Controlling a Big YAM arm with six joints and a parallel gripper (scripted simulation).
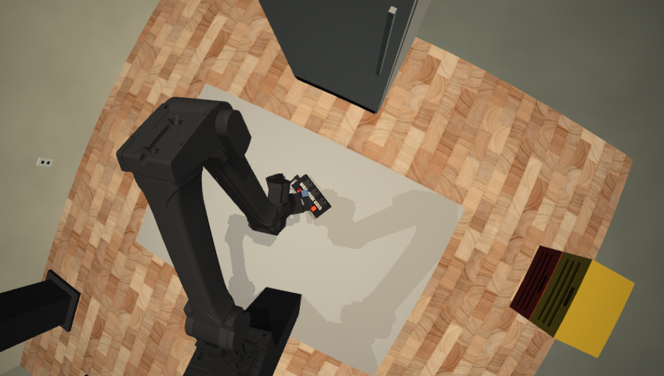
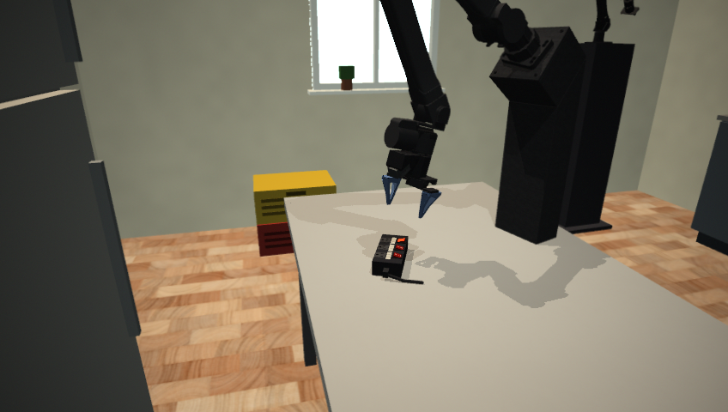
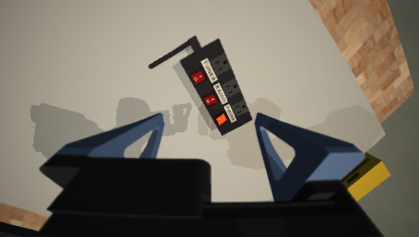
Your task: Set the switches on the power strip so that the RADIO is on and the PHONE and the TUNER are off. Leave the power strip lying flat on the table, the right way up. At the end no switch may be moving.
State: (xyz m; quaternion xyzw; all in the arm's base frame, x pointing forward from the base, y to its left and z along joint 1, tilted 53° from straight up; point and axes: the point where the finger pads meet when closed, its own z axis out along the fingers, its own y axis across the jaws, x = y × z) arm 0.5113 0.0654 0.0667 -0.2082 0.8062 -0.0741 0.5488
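While the arm hangs over the pale table [image 2: 511, 331], its claw [image 2: 409, 197] hovers above the power strip [image 2: 390, 253] with the two blue fingers [image 2: 389, 190] spread wide apart and nothing between them. From where I stand the fingertips point down at the tabletop, clear of the strip and not touching it.

The power strip lies flat, right way up, near the middle of the table, with its short black cord [image 2: 403, 278] sticking out of one end. Looking down from the wrist, I see it between the two fingers: a black bar [image 3: 215, 87] with three sockets along one side and three red switches along the other, small white labels between them (too blurred for me to read). The switch [image 3: 220, 118] at the end away from the cord glows a brighter orange-red than the other two [image 3: 197, 77] [image 3: 209, 100], which look a darker red.

Seen from above, the claw [image 1: 304, 194] covers part of the strip [image 1: 317, 195], and the arm's shadow spreads across the table beside it.

Off the table's far edge a yellow and dark red box [image 2: 291, 203] sits on the wooden floor [image 2: 204, 316]. A small potted plant [image 2: 346, 77] stands on the window sill, and a tall dark cabinet [image 2: 61, 229] fills the near left side.
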